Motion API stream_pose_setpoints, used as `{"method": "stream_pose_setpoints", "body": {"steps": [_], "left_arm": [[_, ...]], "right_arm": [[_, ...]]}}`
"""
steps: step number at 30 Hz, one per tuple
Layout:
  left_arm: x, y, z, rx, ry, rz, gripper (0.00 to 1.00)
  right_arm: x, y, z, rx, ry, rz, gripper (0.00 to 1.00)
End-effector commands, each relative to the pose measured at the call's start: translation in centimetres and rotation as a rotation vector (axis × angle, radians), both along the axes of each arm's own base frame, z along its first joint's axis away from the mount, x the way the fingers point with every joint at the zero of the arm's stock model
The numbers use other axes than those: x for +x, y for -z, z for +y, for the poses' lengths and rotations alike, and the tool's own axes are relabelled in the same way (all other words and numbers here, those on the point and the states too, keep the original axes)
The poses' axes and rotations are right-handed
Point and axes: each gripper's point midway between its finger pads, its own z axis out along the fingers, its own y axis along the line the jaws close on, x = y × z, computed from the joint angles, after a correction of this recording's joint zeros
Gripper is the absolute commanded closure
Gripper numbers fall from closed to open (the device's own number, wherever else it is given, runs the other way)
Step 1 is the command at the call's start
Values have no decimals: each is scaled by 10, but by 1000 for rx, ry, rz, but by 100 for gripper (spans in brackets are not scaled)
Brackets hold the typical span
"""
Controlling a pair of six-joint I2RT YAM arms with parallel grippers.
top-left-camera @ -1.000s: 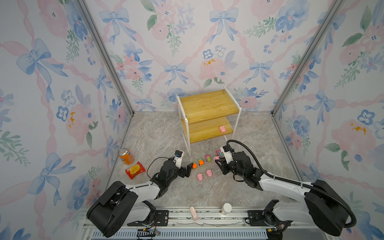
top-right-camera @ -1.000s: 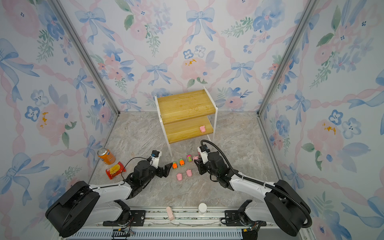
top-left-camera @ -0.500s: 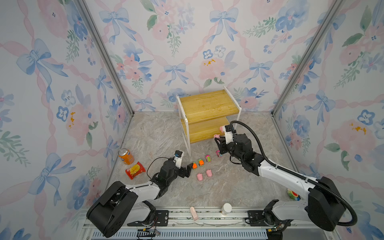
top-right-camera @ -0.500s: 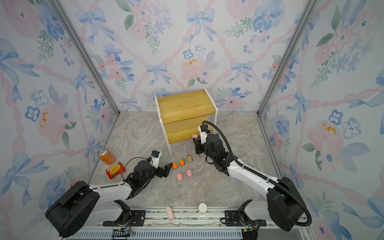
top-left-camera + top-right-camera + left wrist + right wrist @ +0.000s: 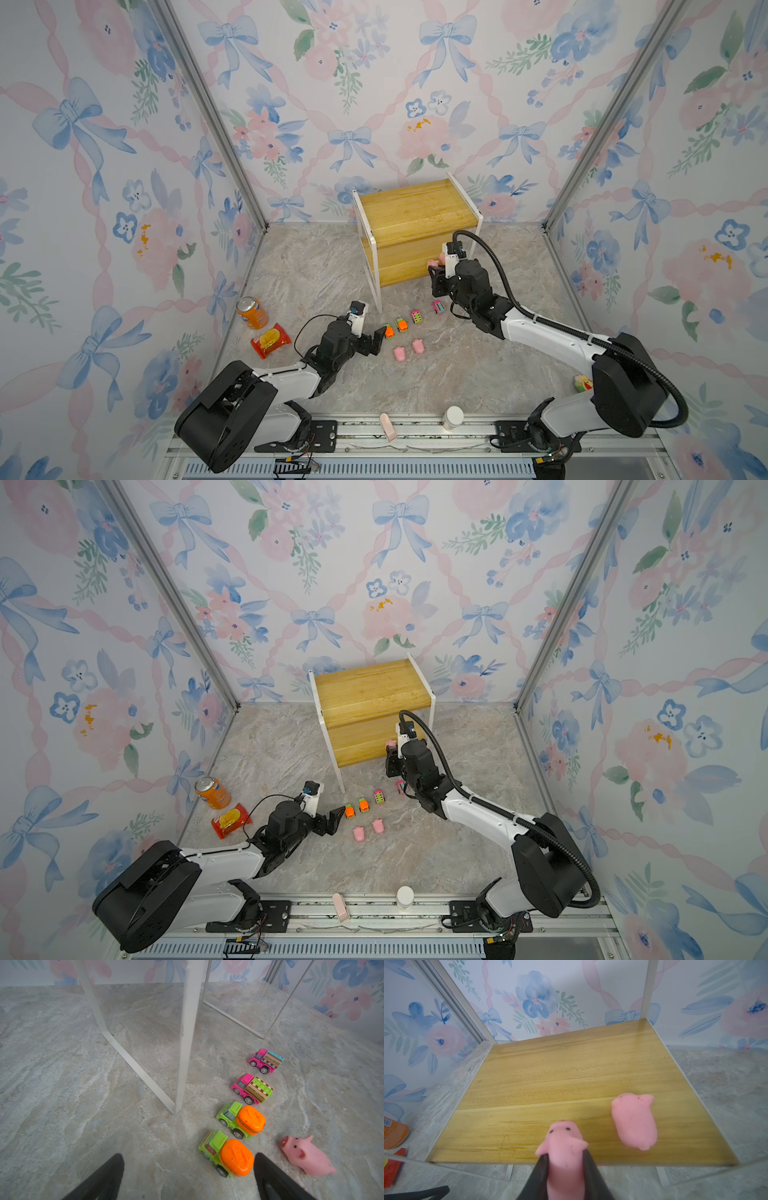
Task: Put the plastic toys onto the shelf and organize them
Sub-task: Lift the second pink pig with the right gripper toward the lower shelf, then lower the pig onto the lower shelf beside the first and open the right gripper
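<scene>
Your right gripper (image 5: 564, 1153) is clamped on a small soft pale-pink pig figure (image 5: 562, 1136). Black fingers (image 5: 542, 1174) sit either side of its body, and the snout points into the two-tier rack of yellowish wooden boards on a thin white metal frame (image 5: 415, 212). The pig is over the front edge of the lower board (image 5: 550, 1084); can't tell whether it touches the wood. A second pink pig (image 5: 633, 1122) lies on that board, just beside the held one but apart from it (also near the front edge).

Your left gripper (image 5: 189, 1155) is spread wide and low over the grey marbled tabletop (image 5: 62, 1084), holding nothing. An orange-and-green toy car (image 5: 226, 1155) sits between its fingers, close to one of them, not pinched. Beyond it, in a row:
- a second orange-and-green car (image 5: 242, 1120)
- a pink car with a green bed (image 5: 252, 1088)
- a pink car with a teal bed (image 5: 267, 1060)

The row runs beside the rack's front white leg (image 5: 185, 1043), on the table, not on the rack.

A third pink pig (image 5: 400, 353) and a fourth pink pig (image 5: 418, 345) lie on the table just in front of the car row, seen in both top views.

An orange drink can (image 5: 251, 312) and a red snack bag (image 5: 270, 340) sit near the left wall, well apart from the toys.
</scene>
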Motion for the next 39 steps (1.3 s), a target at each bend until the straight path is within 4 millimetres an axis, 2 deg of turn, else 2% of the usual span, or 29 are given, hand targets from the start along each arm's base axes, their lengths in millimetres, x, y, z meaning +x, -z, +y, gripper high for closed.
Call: {"method": "stream_pose_setpoints", "body": {"steps": [1,15,39], "left_arm": [[0,4,-1,-9,6,19,2],[-1,2,1,-11,1,11,2],[-1,2,1,-7,1,10,2]], "right_arm": [[9,-18,6,25,44,-44,73],[17,-10,27,13,47,-58,72],[30,1,31,13,64,-52,68]]}}
